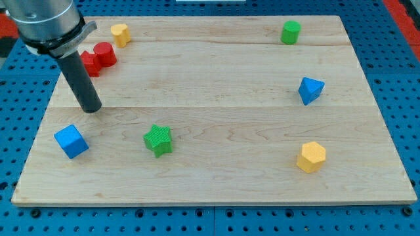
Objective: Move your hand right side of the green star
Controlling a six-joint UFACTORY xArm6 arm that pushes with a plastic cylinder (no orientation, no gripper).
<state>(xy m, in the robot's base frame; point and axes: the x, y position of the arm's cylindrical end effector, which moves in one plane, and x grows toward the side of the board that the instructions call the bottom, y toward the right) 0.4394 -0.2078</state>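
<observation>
Now my tip [90, 109] up-left of green star [158, 139], well apart; no pincer visible.

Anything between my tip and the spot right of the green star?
Only the green star itself. My tip sits up and to the view's left of it, so a straight line would clip it. Swing above it; the board there is bare.

The board [216, 85] is showing pale wood with a fine grain and a smooth, matt finish. The green star [158, 139] and the blue cube [71, 141] are looking like matt plastic, and the rod [80, 82] is appearing dark and slightly glossy.
</observation>
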